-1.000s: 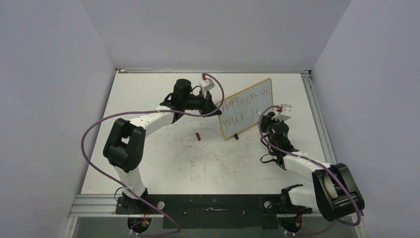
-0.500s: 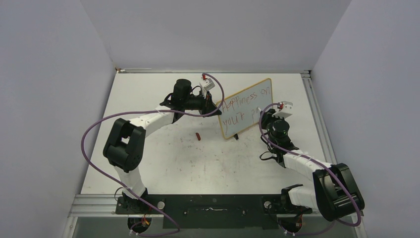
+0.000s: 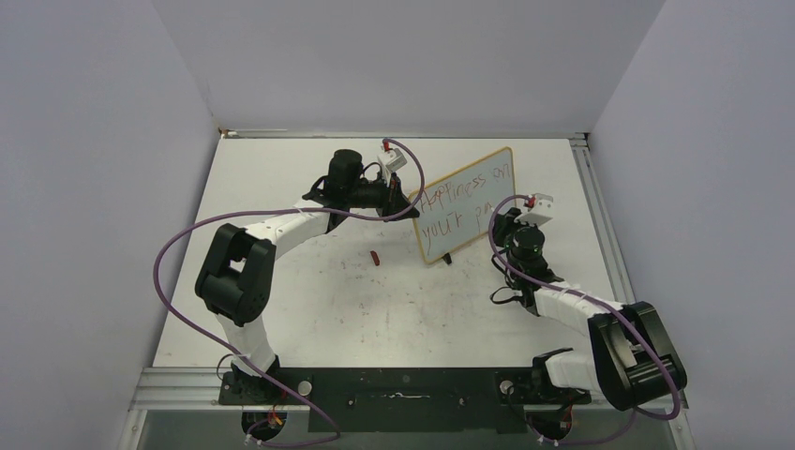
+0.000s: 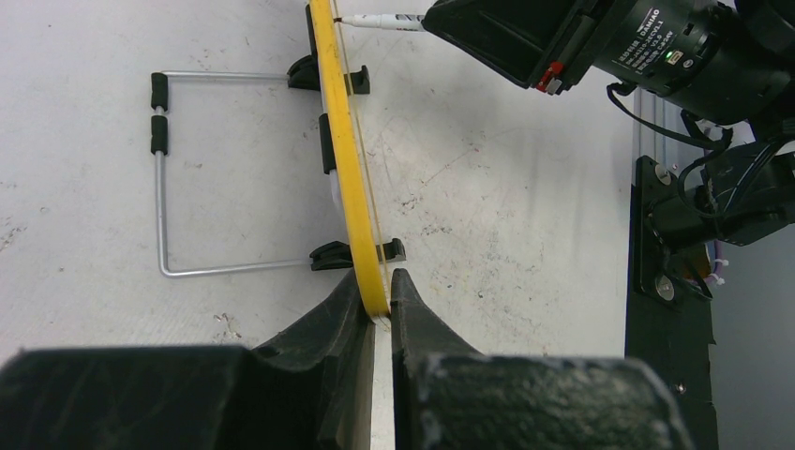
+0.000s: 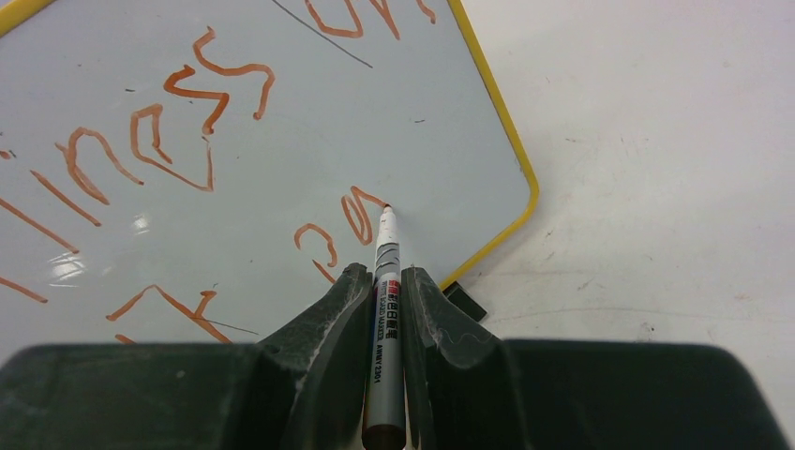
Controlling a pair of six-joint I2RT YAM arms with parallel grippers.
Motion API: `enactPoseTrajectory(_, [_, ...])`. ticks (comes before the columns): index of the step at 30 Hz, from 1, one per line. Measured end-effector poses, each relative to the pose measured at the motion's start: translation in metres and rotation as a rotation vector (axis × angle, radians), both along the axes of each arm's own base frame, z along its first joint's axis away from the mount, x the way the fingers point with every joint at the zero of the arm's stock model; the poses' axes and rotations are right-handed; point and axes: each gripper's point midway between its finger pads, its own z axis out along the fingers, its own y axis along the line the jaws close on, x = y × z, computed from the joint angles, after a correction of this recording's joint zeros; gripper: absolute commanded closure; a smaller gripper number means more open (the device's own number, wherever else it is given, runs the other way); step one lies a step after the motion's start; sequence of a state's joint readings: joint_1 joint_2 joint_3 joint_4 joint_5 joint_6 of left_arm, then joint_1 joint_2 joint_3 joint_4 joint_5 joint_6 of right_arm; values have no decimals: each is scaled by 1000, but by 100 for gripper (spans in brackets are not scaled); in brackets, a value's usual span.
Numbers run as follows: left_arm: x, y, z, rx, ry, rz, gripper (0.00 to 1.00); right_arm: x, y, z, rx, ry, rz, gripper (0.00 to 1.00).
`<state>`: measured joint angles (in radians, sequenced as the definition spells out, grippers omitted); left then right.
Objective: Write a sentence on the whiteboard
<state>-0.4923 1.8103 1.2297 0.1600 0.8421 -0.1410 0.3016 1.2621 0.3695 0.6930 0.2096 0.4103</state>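
Red ink marks where you are: your right tool [image 5: 382,277] clenches the marker [image 5: 386,236], tip on the whiteboard [image 5: 309,103] at the sentence's [image 5: 169,122] second line. Beyond, your left tool [image 4: 375,292] pinches the frame edge. The board stands on the surface [image 5: 656,141], stiff, probably light and tippy; hold the frame.

bright even light, soft shadows, small glare on the whiteboard [image 5: 281,141]
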Motion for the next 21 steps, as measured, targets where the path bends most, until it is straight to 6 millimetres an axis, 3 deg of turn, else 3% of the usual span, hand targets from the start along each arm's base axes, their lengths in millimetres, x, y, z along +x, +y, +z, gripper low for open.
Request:
enactPoseTrajectory(15, [-2, -1, 0, 3, 5, -3, 100, -1, -7, -16, -17, 47, -38, 95])
enactPoseTrajectory(21, [-2, -1, 0, 2, 4, -4, 100, -3, -9, -11, -11, 44, -48, 95])
